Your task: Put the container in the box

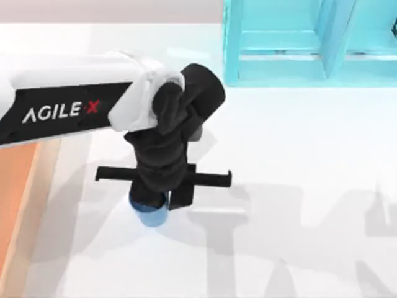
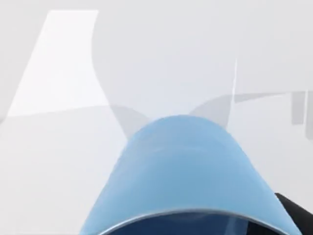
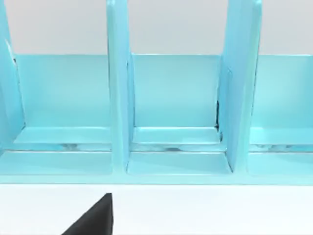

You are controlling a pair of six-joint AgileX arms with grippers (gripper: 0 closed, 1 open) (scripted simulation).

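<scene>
At the near edge of the action, the container [image 1: 149, 214], a small round blue cup, stands on the white desk [image 1: 298, 186], left of the middle in the top view; only its lower rim and side peep out beneath the left gripper [image 1: 162, 202], which is directly above it with its dark fingers down around the cup; whether those fingers press the cup or stand a little off it cannot be told. In the left wrist view the container [image 2: 181, 171] sits close under the camera, pale blue on its outer wall and a deeper blue inside the rim, with a dark finger [image 2: 296, 213] just beside it.

Behind the gripper the left arm [image 1: 68, 105] reaches in from the top view's left; its black band bears the writing "AGILE·X" in white, the X in red.

At the left edge of the desk lies the box [image 1: 22, 186], showing a pale tan rim and orange-brown inside, apart from the container.

Farthest back, right of centre, stands a turquoise shelf unit [image 1: 298, 43] with upright dividers; the right wrist view faces its compartments [image 3: 173, 98], and a dark part of the right gripper [image 3: 95, 218] shows near the camera; its state cannot be told.
</scene>
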